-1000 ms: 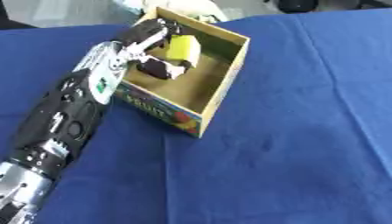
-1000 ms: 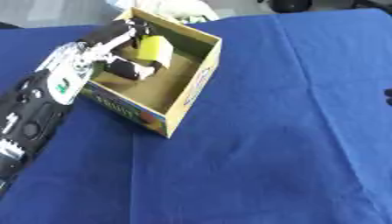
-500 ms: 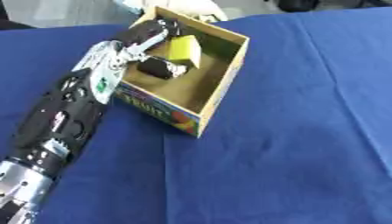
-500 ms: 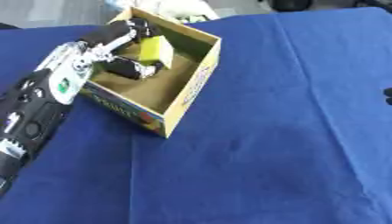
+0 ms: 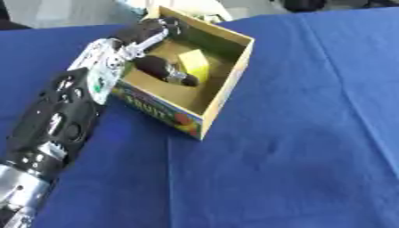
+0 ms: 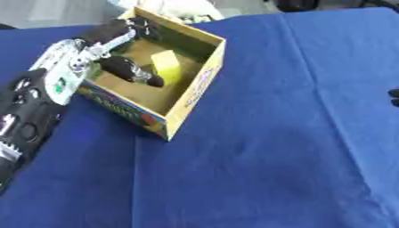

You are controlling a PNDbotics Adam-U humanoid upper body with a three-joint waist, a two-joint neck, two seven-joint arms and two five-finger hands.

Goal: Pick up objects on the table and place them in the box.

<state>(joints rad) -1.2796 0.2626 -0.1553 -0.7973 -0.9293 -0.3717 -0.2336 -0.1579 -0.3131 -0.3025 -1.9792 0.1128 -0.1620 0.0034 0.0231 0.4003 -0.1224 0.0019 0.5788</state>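
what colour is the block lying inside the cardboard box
Yellow: the small yellow block in the open cardboard box shows best in the left eye view.

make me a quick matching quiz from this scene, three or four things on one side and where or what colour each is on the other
Things:
1. box
2. yellow block
3. left hand
4. tablecloth

Descriptions:
A. blue, covering the table
B. reaching into the box from the left
C. cardboard, open top, fruit print on its side
D. lying inside the box

Pairs: 1-C, 2-D, 3-B, 4-A
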